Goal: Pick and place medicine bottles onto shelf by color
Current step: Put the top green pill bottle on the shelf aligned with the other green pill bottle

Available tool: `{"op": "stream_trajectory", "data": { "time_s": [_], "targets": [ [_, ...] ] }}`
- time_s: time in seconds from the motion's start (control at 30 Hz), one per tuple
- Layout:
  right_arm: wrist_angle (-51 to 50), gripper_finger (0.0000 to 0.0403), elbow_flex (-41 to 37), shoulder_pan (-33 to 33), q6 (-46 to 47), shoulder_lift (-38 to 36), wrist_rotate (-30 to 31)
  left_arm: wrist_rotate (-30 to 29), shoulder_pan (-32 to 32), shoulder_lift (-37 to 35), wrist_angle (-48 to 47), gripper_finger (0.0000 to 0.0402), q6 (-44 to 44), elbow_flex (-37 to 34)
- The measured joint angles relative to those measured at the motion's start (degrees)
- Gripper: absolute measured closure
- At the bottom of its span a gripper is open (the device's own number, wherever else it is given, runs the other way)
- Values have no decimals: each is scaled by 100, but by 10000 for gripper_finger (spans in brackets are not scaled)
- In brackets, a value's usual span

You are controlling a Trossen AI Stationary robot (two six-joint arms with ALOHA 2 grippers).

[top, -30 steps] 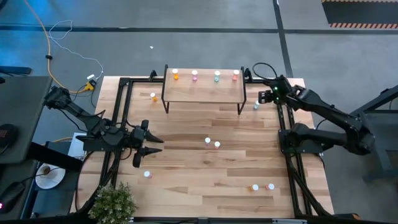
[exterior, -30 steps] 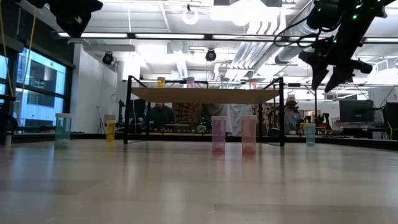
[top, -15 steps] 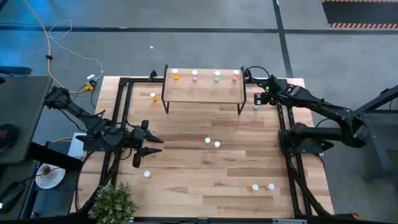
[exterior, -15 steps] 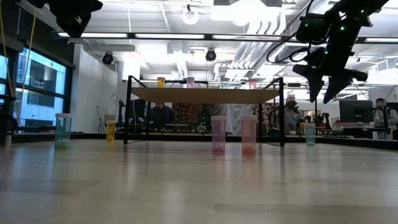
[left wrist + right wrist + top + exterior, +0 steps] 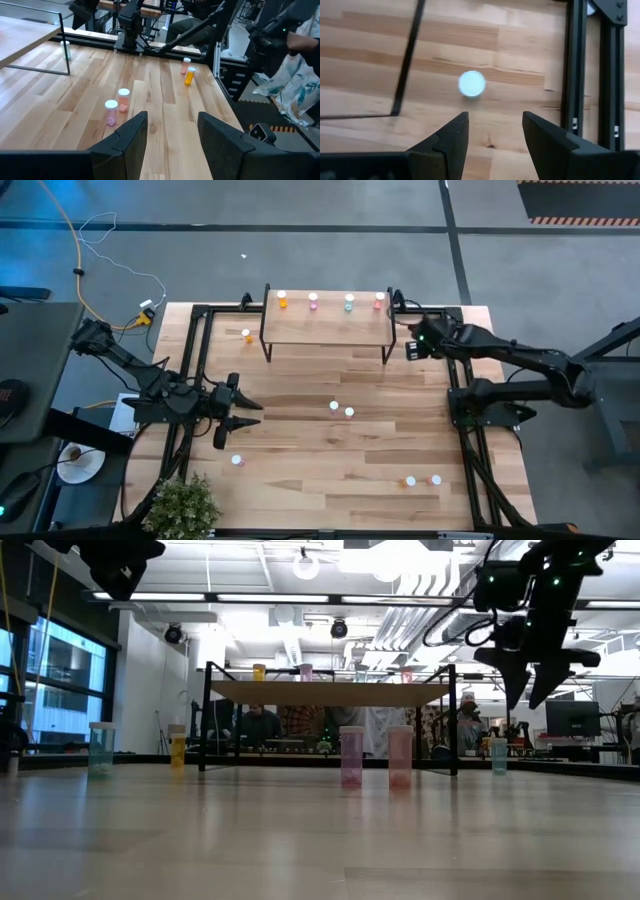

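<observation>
Right gripper (image 5: 492, 135), fingers apart and empty, poised directly above a teal bottle (image 5: 471, 83) standing on the table (image 5: 330, 460) beside the shelf's (image 5: 328, 326) right legs; left gripper (image 5: 248, 411), fingers likewise apart, idle at the table's left edge; four bottles line the shelf's far edge.

1. I work in a lab or workshop: exposed ceiling ducts (image 5: 420, 615) and strip lights overhead.
2. Grey floor (image 5: 300, 250) with a loose orange cable (image 5: 70, 240).
3. Monitors (image 5: 572, 718) behind my table (image 5: 330, 450).
</observation>
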Motion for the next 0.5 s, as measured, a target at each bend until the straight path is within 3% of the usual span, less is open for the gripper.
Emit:
{"op": "stream_trajectory", "data": {
  "time_s": [0.33, 0.5],
  "targets": [
    [-516, 226, -10, 1114, 1203, -5, 792, 12, 0, 0, -6, 236, 0, 0],
    [158, 226, -755, 1434, 1510, -311, 864, 31, 0, 0, -6, 236, 0, 0]
  ]
}}
